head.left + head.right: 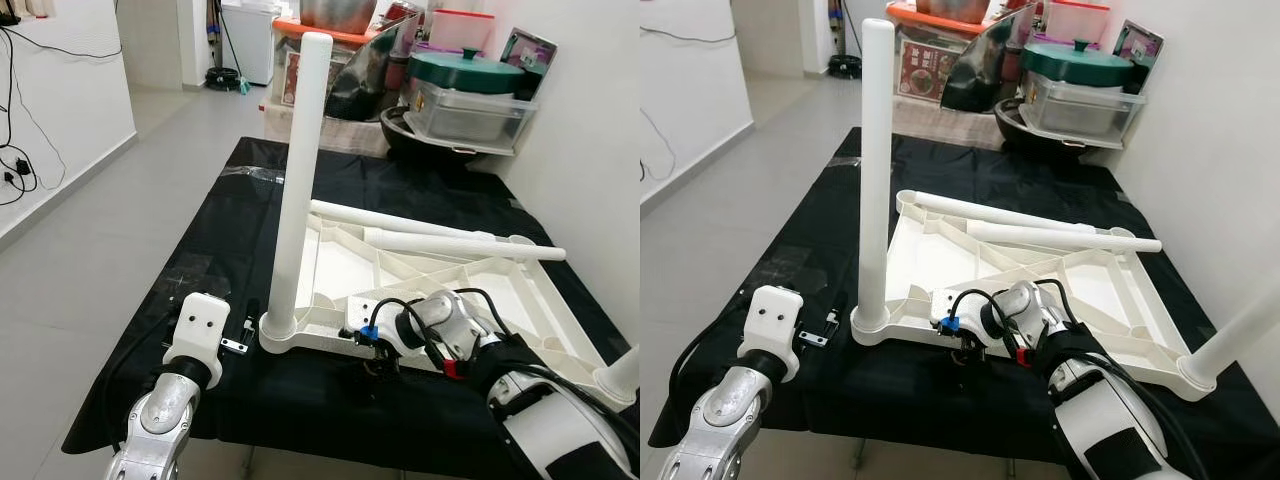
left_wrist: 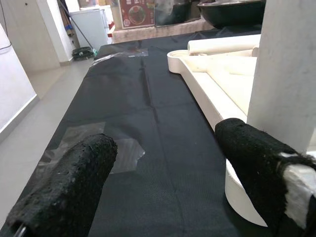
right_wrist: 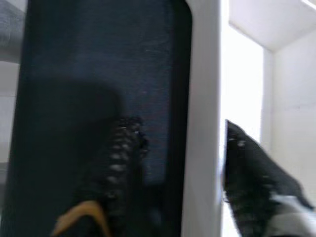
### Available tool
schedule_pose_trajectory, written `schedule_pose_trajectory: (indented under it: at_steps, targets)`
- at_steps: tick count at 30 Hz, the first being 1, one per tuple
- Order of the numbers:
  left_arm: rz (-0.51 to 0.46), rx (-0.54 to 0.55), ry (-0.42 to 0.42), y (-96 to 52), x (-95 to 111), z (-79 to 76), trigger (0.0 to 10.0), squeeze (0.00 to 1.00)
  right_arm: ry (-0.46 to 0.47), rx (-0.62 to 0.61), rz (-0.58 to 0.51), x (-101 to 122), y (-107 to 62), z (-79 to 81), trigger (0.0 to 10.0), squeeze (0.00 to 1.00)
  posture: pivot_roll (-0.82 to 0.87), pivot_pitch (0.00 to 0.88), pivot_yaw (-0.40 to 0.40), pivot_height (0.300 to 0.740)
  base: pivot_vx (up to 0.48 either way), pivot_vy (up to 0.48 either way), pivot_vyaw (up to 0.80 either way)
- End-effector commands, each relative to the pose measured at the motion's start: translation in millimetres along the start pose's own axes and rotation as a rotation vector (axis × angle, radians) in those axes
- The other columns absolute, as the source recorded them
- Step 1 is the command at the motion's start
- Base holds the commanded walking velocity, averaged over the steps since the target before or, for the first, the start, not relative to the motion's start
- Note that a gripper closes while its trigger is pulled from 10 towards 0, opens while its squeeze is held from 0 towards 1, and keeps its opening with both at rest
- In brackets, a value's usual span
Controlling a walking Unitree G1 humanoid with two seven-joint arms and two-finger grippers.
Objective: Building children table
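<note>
Presently, the white children's tabletop lies upside down on a black sheet spread over a table, underside ribs facing up, which is the sensible position for fitting legs into the corner sockets. One leg stands upright in the near left corner socket. Two loose legs lie across the far part of the frame, evidently parked within reach for later fitting. A further leg rises from the near right corner, tilted.

The right end effector sits at the near edge of the tabletop; in its wrist view one finger lies on each side of the white rim, but it is open around the rim, in my judgement ready to steady the frame. The left end effector is released, its fingers spread wide, low over the sheet just beside the upright leg's base, likely positioned to take hold of that leg.

Household clutter, including a green-lidded pot, stands beyond the sheet.
</note>
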State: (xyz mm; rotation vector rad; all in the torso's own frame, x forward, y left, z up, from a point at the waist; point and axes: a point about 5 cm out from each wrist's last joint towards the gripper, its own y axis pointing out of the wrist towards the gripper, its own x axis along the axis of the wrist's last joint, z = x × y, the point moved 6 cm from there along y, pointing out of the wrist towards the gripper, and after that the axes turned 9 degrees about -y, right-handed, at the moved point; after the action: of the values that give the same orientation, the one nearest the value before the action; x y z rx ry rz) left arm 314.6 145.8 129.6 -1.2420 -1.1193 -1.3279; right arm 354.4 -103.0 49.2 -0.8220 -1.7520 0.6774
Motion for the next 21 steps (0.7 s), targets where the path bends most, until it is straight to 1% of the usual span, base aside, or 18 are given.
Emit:
schedule_pose_trajectory:
  at_steps: [1,2,4,5,6,7,8,9,10,11,12,13,14,15,16,17,18,21]
  targets:
    - [0.011,-0.008,0.004,0.9,-4,-3.5,10.0,0.0,-0.025,0.085,0.13,-34,6.9,29.7,0.0,0.0,0.1,0.0,-0.171,0.74,0.0,0.0,0.0]
    - [0.011,-0.008,0.004,0.9,-4,-3.5,10.0,0.0,-0.025,0.085,0.13,-34,6.9,29.7,0.0,0.0,0.1,0.0,-0.171,0.74,0.0,0.0,0.0]
    - [0.013,-0.009,0.006,1.2,-5,-3.6,10.0,0.0,-0.102,0.08,0.142,-34,4.4,28.2,0.0,0.0,0.09,0.0,-0.169,0.74,0.0,0.0,0.0]
    - [0.013,-0.009,0.006,1.2,-5,-3.6,10.0,0.0,-0.102,0.08,0.142,-34,4.4,28.2,0.0,0.0,0.09,0.0,-0.169,0.74,0.0,0.0,0.0]
    - [0.013,-0.01,0.007,1.5,-5,-3.6,10.0,0.0,-0.18,0.092,0.141,-32,1.8,28.5,0.0,0.0,0.09,0.0,-0.166,0.74,0.0,0.0,0.0]
    - [0.013,-0.01,0.007,1.5,-5,-3.6,10.0,0.0,-0.18,0.092,0.141,-32,1.8,28.5,0.0,0.0,0.09,0.0,-0.166,0.74,0.0,0.0,0.0]
    - [0.013,-0.011,0.008,1.8,-5,-3.6,10.0,0.0,-0.289,0.087,0.151,-31,-1.0,26.0,0.0,0.0,0.09,0.0,-0.166,0.74,0.0,0.0,0.0]
    - [0.013,-0.011,0.008,1.8,-5,-3.6,10.0,0.0,-0.289,0.087,0.151,-31,-1.0,26.0,0.0,0.0,0.09,0.0,-0.166,0.74,0.0,0.0,0.0]
    - [0.014,-0.012,0.009,2.1,-5,-3.7,10.0,0.0,-0.387,0.087,0.126,-23,-4.3,23.5,0.0,0.0,0.09,0.0,-0.167,0.74,0.0,0.0,0.0]
    - [0.014,-0.012,0.009,2.1,-5,-3.7,10.0,0.0,-0.387,0.087,0.126,-23,-4.3,23.5,0.0,0.0,0.09,0.0,-0.167,0.74,0.0,0.0,0.0]
    - [0.015,-0.012,0.009,2.4,-6,-3.8,10.0,0.0,-0.487,0.117,0.124,-20,-8.6,24.2,0.0,0.0,0.09,0.0,-0.168,0.74,0.0,0.0,0.0]
    - [0.015,-0.012,0.009,2.4,-6,-3.8,10.0,0.0,-0.487,0.117,0.124,-20,-8.6,24.2,0.0,0.0,0.09,0.0,-0.168,0.74,0.0,0.0,0.0]
    - [0.016,-0.012,0.009,2.5,-6,-3.8,10.0,0.0,-0.551,0.158,0.127,-19,-13.2,26.5,0.0,0.0,0.09,0.0,-0.168,0.74,0.0,0.0,0.0]
    - [0.016,-0.012,0.009,2.7,-6,-4.1,10.0,0.0,-0.582,0.188,0.131,-20,-16.4,28.5,0.0,0.0,0.08,0.0,-0.168,0.74,0.0,0.0,0.0]
    - [0.016,-0.012,0.009,2.7,-6,-4.1,10.0,0.0,-0.582,0.188,0.131,-20,-16.4,28.5,0.0,0.0,0.08,0.0,-0.168,0.74,0.0,0.0,0.0]
    - [0.017,-0.012,0.008,2.8,-6,-4.3,10.0,0.0,-0.62,0.215,0.137,-20,-19.6,30.0,0.0,0.0,0.08,0.0,-0.168,0.74,0.0,0.0,0.0]
    - [0.017,-0.012,0.008,2.8,-6,-4.3,10.0,0.0,-0.62,0.215,0.137,-20,-19.6,30.0,0.0,0.0,0.08,0.0,-0.168,0.74,0.0,0.0,0.0]
    - [0.02,-0.011,0.005,2.7,-7,-5.3,10.0,0.0,-0.751,0.223,0.146,-14,-27.2,22.5,0.0,0.0,0.08,0.0,-0.172,0.74,0.0,0.0,0.0]
